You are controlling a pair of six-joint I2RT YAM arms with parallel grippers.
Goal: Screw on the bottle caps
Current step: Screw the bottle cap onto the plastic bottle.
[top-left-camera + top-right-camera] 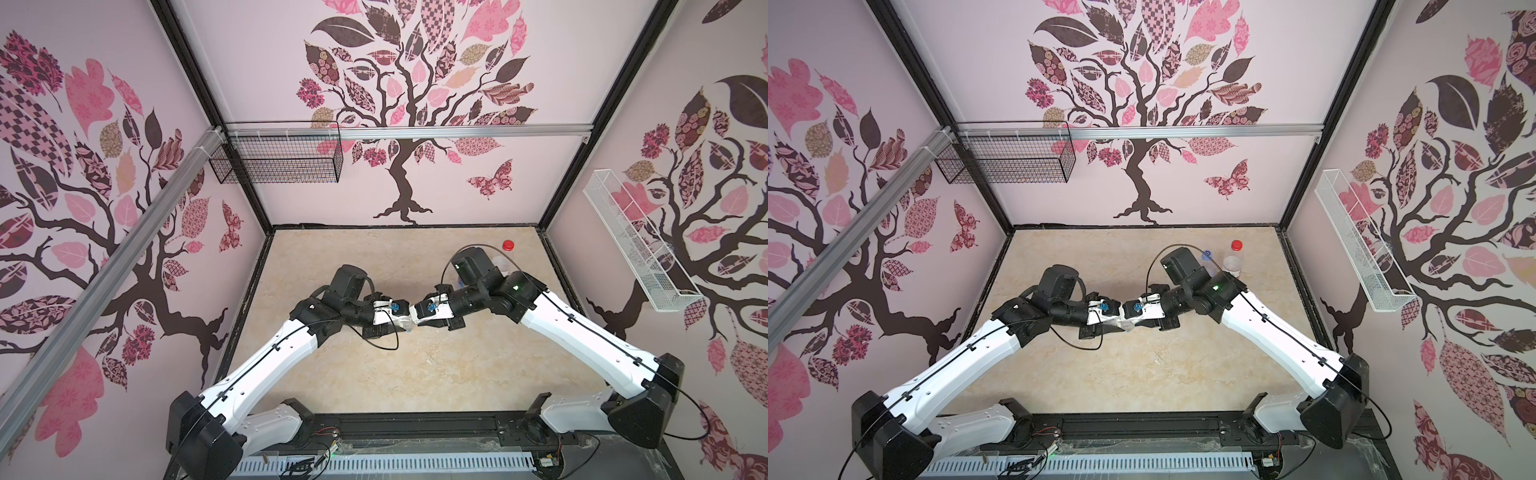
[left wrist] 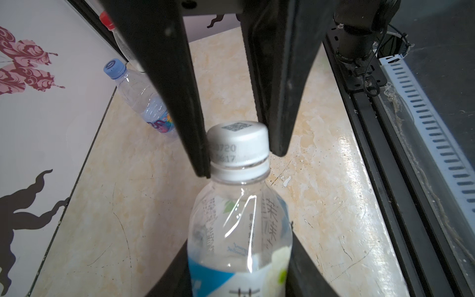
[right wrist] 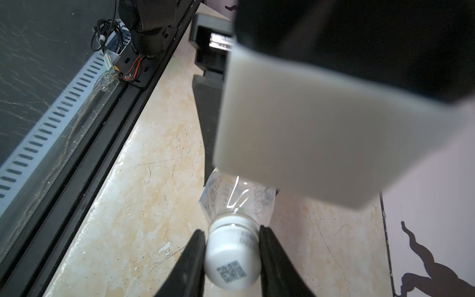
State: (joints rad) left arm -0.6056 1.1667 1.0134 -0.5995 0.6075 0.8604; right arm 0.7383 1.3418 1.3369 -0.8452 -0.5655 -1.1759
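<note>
The taller bottle (image 2: 239,231) with the white-green label is held tilted, cap end up, above the table between my two arms. My left gripper (image 2: 239,246) is shut on its body. My right gripper (image 3: 231,231) is shut on the white cap (image 3: 231,259), which has a dark code mark and sits on the neck. In both top views the grippers meet nose to nose (image 1: 409,319) (image 1: 1123,318) and hide the bottle almost entirely. At the back right stand the blue-capped squat bottle (image 2: 144,100) and the red-capped bottle (image 1: 1236,245), each with its cap on.
A black wire basket (image 1: 282,153) hangs on the back wall and a white wire basket (image 1: 640,245) on the right wall. A black rail (image 1: 415,428) runs along the table's front edge. The two capped bottles stand just behind my right arm's wrist.
</note>
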